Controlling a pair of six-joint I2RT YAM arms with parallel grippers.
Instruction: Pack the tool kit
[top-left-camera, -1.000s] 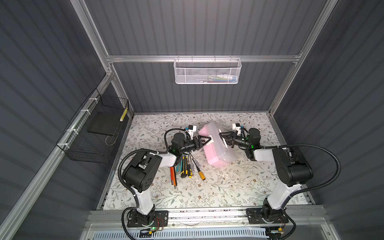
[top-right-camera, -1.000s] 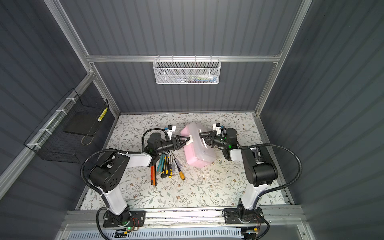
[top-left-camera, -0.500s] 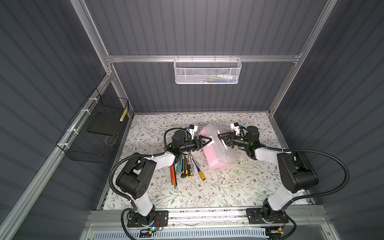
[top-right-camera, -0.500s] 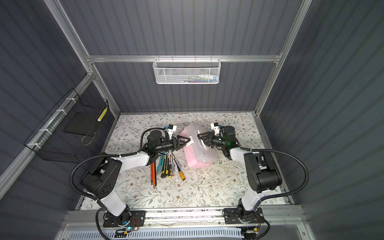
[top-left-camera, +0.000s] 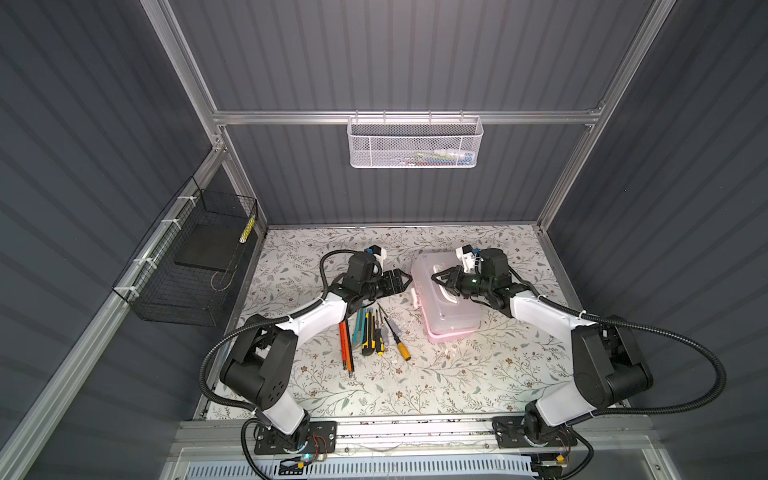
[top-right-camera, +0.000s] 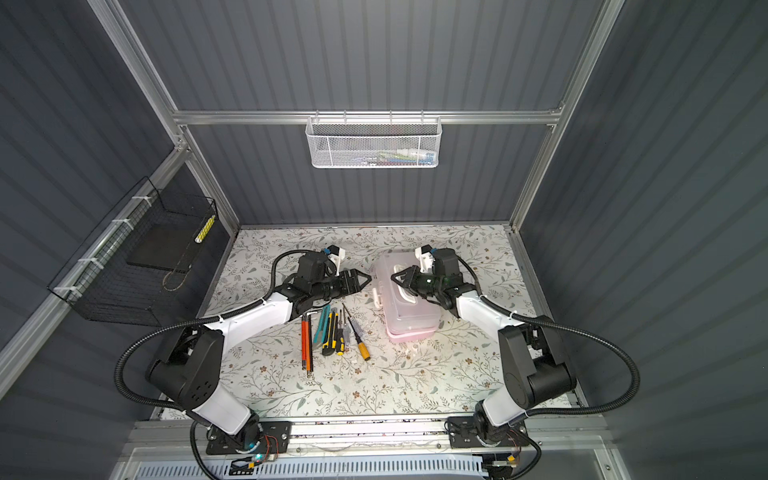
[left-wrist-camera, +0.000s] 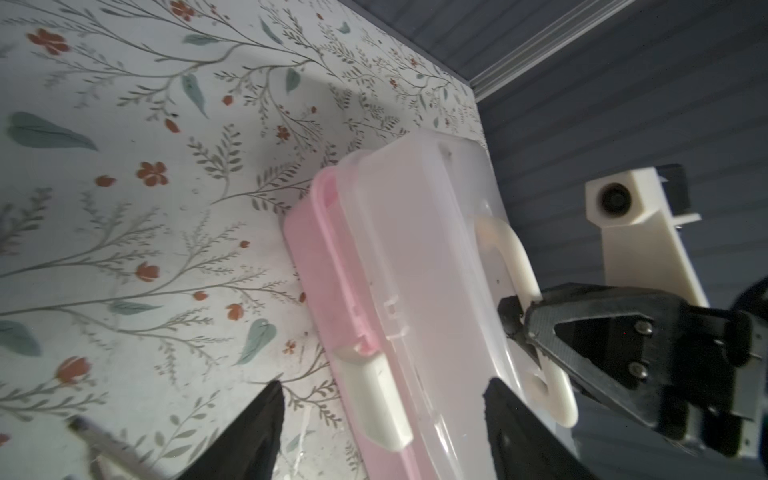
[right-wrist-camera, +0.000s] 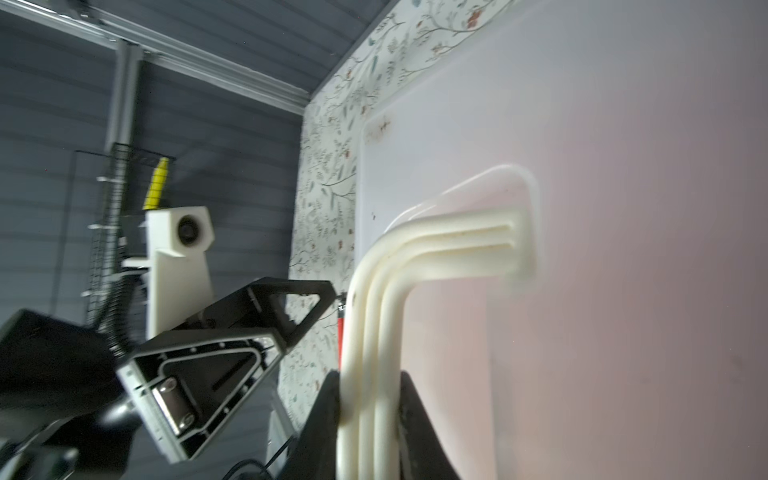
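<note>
Tool box (top-left-camera: 455, 309), pink base under a frosted clear lid, sits on your floral table (top-left-camera: 415, 386), right of the middle and toward the back wall in both top views. The lid is down on the base; you cannot tell whether the white side latch (left-wrist-camera: 374, 390) is fastened.

Your right gripper (top-left-camera: 437, 277) reaches over the lid and is clamped on the white handle (right-wrist-camera: 415, 257). The right wrist view shows a black finger pressed to each side of the handle's bar.

Your left gripper (top-left-camera: 406, 280) stands just beside the box on its latch side, jaws spread wide and holding nothing. In the left wrist view the latch lies in line with the gap, and contact cannot be judged.

Left of the box and apart from it lies the row of loose tools (top-left-camera: 374, 332). It includes two slim red-orange screwdrivers (top-left-camera: 345, 340), a teal utility knife (top-left-camera: 358, 330), a yellow-and-black utility knife (top-left-camera: 370, 338) and a yellow-handled screwdriver (top-left-camera: 402, 348).

Farther out, a white mesh basket (top-left-camera: 415, 143) hangs on the back rail. A black wire basket (top-left-camera: 187, 270) hangs on the left wall.
</note>
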